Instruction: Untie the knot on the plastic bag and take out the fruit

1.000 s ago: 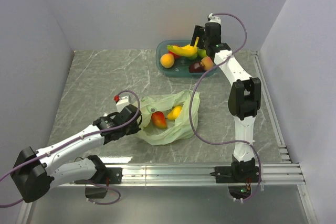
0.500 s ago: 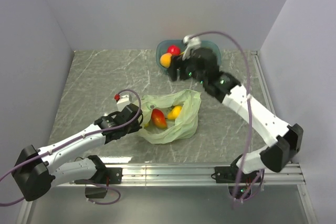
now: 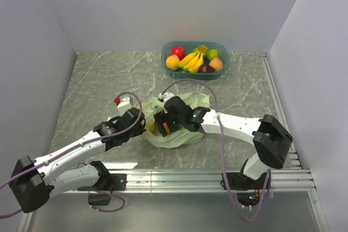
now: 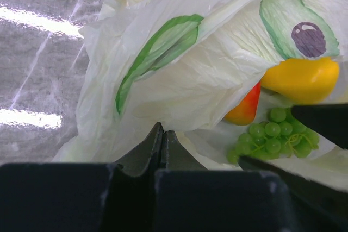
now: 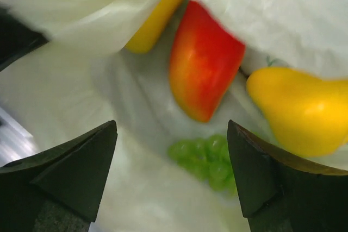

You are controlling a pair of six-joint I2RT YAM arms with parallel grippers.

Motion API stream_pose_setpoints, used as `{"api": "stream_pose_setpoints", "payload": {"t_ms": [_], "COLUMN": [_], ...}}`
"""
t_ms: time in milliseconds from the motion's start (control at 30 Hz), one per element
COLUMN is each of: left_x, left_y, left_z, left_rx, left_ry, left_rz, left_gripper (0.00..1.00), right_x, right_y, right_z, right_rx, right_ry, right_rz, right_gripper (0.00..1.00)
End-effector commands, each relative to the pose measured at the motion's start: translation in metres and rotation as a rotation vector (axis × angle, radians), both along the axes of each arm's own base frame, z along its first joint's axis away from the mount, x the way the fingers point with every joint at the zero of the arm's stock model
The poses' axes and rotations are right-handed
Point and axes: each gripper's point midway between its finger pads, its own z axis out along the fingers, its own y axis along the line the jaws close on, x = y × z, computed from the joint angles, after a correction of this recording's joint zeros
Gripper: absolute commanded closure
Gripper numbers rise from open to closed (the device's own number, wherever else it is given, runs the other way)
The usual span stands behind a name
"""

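At the centre of the overhead frame, the thin, crinkly, pale yellow-green plastic bag lay on the grey marbled surface, well apart from the teal plastic bowl at the upper middle. No tied knot showed; the bag's mouth gaped open. The left jaws were pressed together at the bag's left edge, apparently pinching a fold of film. The right jaws stood wide apart and empty inside the mouth, straddling the smooth red-orange mango, with the yellow pear-shaped fruit at the right of the wrist frame and the small green grape bunch just below.

The likeliest trouble was loose film: a closing grip could trap plastic along with the mango, so that lifting would drag the whole bag and tear it from the left pinch. A glancing grip might also squeeze the slick mango sideways into its neighbours.
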Motion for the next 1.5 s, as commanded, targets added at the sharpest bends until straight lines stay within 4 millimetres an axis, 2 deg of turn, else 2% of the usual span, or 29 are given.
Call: {"api": "stream_pose_setpoints", "payload": {"t_ms": [0,167,200,333,400,433,467,500,567,600,667,700,733,800,833,900,933,967,1033,1067,1100,1133,1167,1200,1300,1333,1367,1400,1467], "left_x": [0.004,0.0,-0.001,-0.001,0.0,0.0,0.0,0.001,0.001,0.002,0.003,0.004,0.006,0.008,0.01,0.011,0.012,0.012,0.01,0.009,0.006,0.006,0.004,0.003,-0.002,-0.003,-0.003,-0.005,-0.007], "left_y": [0.001,0.0,0.001,0.002,0.002,0.003,0.002,0.003,0.004,0.003,0.004,0.005,0.006,0.007,0.007,0.007,0.006,0.006,0.007,0.007,0.008,0.008,0.007,0.005,0.001,0.0,-0.001,-0.003,-0.005], "left_z": [0.009,0.005,0.003,0.001,0.001,0.0,0.0,0.0,-0.003,-0.003,-0.005,-0.004,-0.005,-0.004,-0.003,-0.002,-0.002,-0.002,-0.003,-0.002,-0.005,-0.004,-0.003,-0.002,-0.001,-0.001,0.0,0.0,-0.001], "left_rx": [-0.031,-0.042,-0.039,-0.028,-0.025,-0.022,-0.021,-0.016,-0.011,-0.012,-0.003,-0.001,0.009,0.019,0.029,0.036,0.041,0.041,0.042,0.033,0.033,0.023,0.014,0.001,-0.023,-0.028,-0.033,-0.035,-0.035], "left_ry": [-0.029,-0.018,-0.01,-0.003,-0.006,-0.004,-0.005,-0.008,-0.006,-0.008,-0.01,-0.014,-0.016,-0.02,-0.022,-0.024,-0.024,-0.022,-0.018,-0.017,-0.011,-0.015,-0.015,-0.012,-0.006,-0.004,-0.004,0.003,0.017], "left_rz": [0.033,0.026,0.025,0.026,0.029,0.03,0.029,0.034,0.034,0.037,0.041,0.045,0.051,0.052,0.053,0.049,0.044,0.042,0.04,0.036,0.034,0.034,0.027,0.018,-0.01,-0.022,-0.029,-0.038,-0.054], "left_gripper": [0.99,0.99,0.99,1.0,0.99,0.99,0.99,0.99,0.99,0.99,1.0,0.99,0.99,0.99,1.0,0.99,1.0,0.99,0.99,1.0,1.0,0.99,1.0,0.99,1.0,1.0,1.0,0.99,0.99], "right_x": [0.036,0.058,0.063,0.069,0.069,0.064,0.062,0.06,0.046,0.041,0.026,0.017,0.008,-0.005,-0.011,-0.009,0.0,0.01,0.033,0.061,0.078,0.096,0.12,0.14,0.202,0.222,0.244,0.263,0.299], "right_y": [0.016,0.031,0.031,0.041,0.04,0.035,0.033,0.03,0.019,0.016,0.004,0.004,-0.002,-0.005,-0.012,-0.019,-0.03,-0.035,-0.052,-0.068,-0.078,-0.085,-0.105,-0.106,-0.125,-0.13,-0.132,-0.15,-0.159], "right_z": [0.006,-0.01,-0.023,-0.035,-0.032,-0.036,-0.033,-0.016,-0.013,0.007,0.014,0.036,0.04,0.071,0.077,0.115,0.124,0.148,0.164,0.177,0.181,0.197,0.199,0.186,0.185,0.202,0.18,0.176,0.163], "right_rx": [0.037,0.031,-0.001,0.008,0.011,0.003,0.01,0.039,0.034,0.073,0.078,0.133,0.126,0.186,0.17,0.207,0.196,0.222,0.229,0.239,0.238,0.251,0.235,0.209,0.214,0.245,0.216,0.196,0.187], "right_ry": [-0.107,-0.134,-0.13,-0.136,-0.142,-0.136,-0.136,-0.155,-0.145,-0.162,-0.158,-0.165,-0.162,-0.177,-0.171,-0.238,-0.258,-0.303,-0.33,-0.353,-0.364,-0.401,-0.421,-0.396,-0.39,-0.418,-0.384,-0.389,-0.364], "right_rz": [-0.085,-0.115,-0.13,-0.123,-0.12,-0.112,-0.109,-0.106,-0.078,-0.063,-0.019,0.022,0.056,0.114,0.128,0.136,0.098,0.072,-0.001,-0.082,-0.129,-0.176,-0.252,-0.281,-0.409,-0.464,-0.498,-0.571,-0.663], "right_gripper": [0.11,0.1,0.1,0.19,0.42,0.61,0.71,0.78,0.89,0.93,0.98,0.99,1.0,1.0,1.0,1.0,1.0,1.0,1.0,1.0,1.0,0.98,0.97,0.97,0.96,0.95,0.95,0.94,0.92]}}
